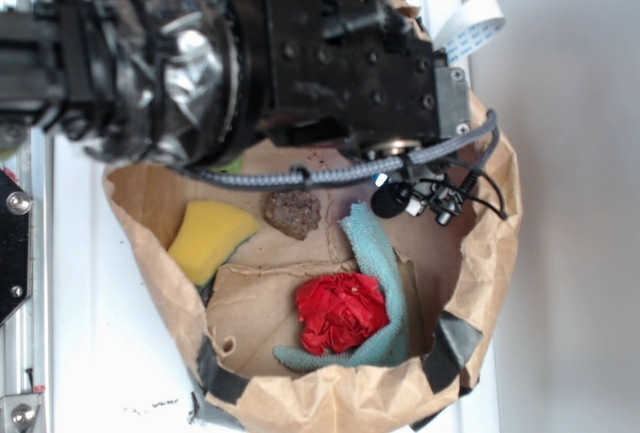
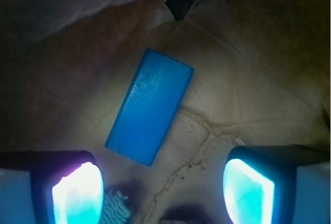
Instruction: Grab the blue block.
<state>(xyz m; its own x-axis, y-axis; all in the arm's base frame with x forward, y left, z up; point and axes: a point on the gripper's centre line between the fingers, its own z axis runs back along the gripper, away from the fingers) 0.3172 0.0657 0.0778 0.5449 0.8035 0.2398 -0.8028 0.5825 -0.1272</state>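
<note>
Blue block (image 2: 150, 106) lies ahead-left of the wide-open, empty gripper (image 2: 163, 193), long axis diagonal to its fingers (image 2: 77, 193).

we see bare brown paper floor (image 2: 243, 79) all round the flat bright blue rectangular block (image 2: 150, 106), with nothing touching its long sides. the crumpled brown paper bag wall (image 2: 77, 1) leans in above it, and a pale teal knitted cloth (image 2: 115, 207) lies just below.
</note>
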